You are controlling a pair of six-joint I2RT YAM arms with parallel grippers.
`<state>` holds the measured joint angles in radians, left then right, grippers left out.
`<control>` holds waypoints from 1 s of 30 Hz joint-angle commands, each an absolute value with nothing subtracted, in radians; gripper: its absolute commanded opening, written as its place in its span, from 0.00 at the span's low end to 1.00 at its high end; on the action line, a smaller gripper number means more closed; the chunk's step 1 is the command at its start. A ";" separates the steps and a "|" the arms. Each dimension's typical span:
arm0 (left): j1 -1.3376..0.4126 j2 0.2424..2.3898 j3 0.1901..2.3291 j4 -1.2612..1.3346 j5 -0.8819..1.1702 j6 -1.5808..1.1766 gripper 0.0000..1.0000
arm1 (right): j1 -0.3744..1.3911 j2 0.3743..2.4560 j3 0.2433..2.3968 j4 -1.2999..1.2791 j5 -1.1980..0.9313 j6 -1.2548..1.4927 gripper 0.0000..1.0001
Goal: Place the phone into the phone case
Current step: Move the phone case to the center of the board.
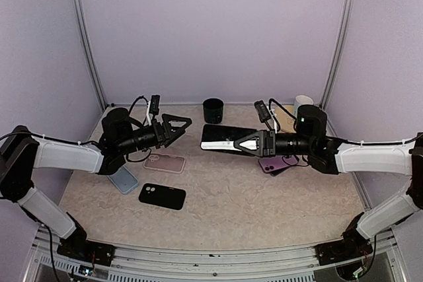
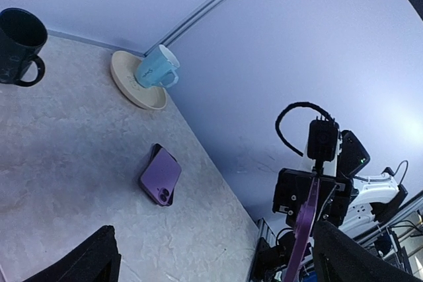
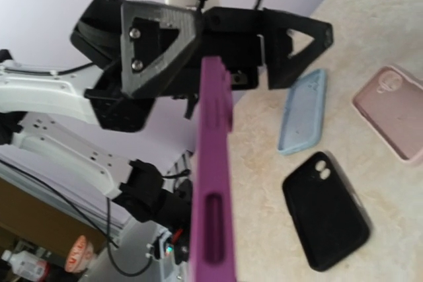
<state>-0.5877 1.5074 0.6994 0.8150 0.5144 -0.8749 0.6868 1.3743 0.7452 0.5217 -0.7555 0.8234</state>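
background: lilac walls, beige table (image 1: 264, 216)
phone (image 1: 219, 137): purple-edged, raised level over table centre
right tool (image 1: 246, 143): clamped on right end of phone
left tool (image 1: 182, 129): spread wide, empty, just beside the phone's left end
risk: one-end grip could let phone sag or drop; facing tools could bump
room: bare table in front; pink case (image 1: 164, 162), blue case (image 1: 123, 180), black case (image 1: 162, 196) crowded left; mug (image 1: 213, 110) behind
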 commanded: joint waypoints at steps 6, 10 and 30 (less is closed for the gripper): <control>-0.510 1.443 0.699 0.486 0.279 -0.742 0.99 | 0.673 1.312 0.759 0.385 -0.660 0.721 0.00; -0.453 1.443 0.715 0.391 0.188 -0.733 0.99 | 0.672 1.308 0.762 0.351 -0.640 0.706 0.00; -0.348 1.677 0.793 0.267 0.105 -0.705 0.99 | 0.673 1.328 0.784 0.278 -0.601 0.683 0.00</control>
<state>-0.3550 1.6485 0.7628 0.2962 0.1398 -0.7273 0.6823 1.3441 0.7452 0.2649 -0.6044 0.6983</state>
